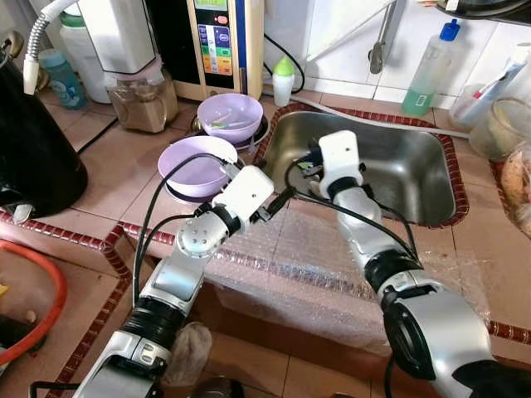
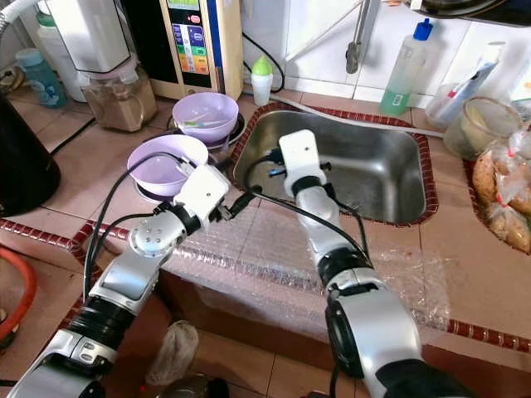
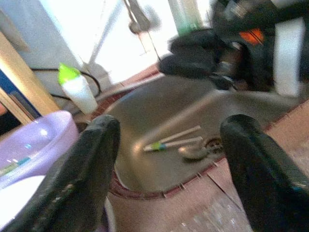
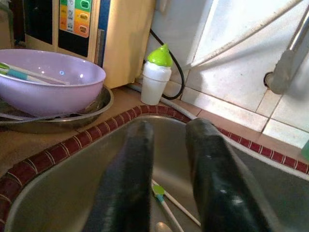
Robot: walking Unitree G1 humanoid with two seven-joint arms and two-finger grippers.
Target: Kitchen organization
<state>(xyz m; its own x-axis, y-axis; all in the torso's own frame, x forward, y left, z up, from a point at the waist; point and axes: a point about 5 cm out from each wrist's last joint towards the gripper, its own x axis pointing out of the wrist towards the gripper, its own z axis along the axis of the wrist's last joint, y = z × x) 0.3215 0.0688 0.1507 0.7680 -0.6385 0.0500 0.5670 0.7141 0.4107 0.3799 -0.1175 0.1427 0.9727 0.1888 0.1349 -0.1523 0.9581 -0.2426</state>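
A steel sink (image 1: pixel 423 157) is set in the tiled counter. On its bottom near the drain lie a pair of chopsticks with a green band (image 3: pixel 171 137) and a spoon (image 3: pixel 193 152). My left gripper (image 1: pixel 282 199) hovers at the sink's near-left rim, open wide and empty. Over the sink's left part, my right gripper (image 1: pixel 309 167) points level above the chopsticks (image 4: pixel 161 193), its fingers (image 4: pixel 133 174) a narrow gap apart with nothing between. Two lilac bowls stand left of the sink: a near one (image 1: pixel 195 162) and a far one (image 1: pixel 231 112) holding chopsticks (image 4: pixel 24 72).
Bubble wrap (image 1: pixel 290 265) covers the counter's front edge. Behind the sink are a small green-capped bottle (image 1: pixel 284 80), the tap (image 1: pixel 377 50) and a green soap bottle (image 1: pixel 427 70). A blender (image 1: pixel 141 91) and water appliance (image 1: pixel 220 41) stand far left. Bagged food (image 2: pixel 502 199) lies right.
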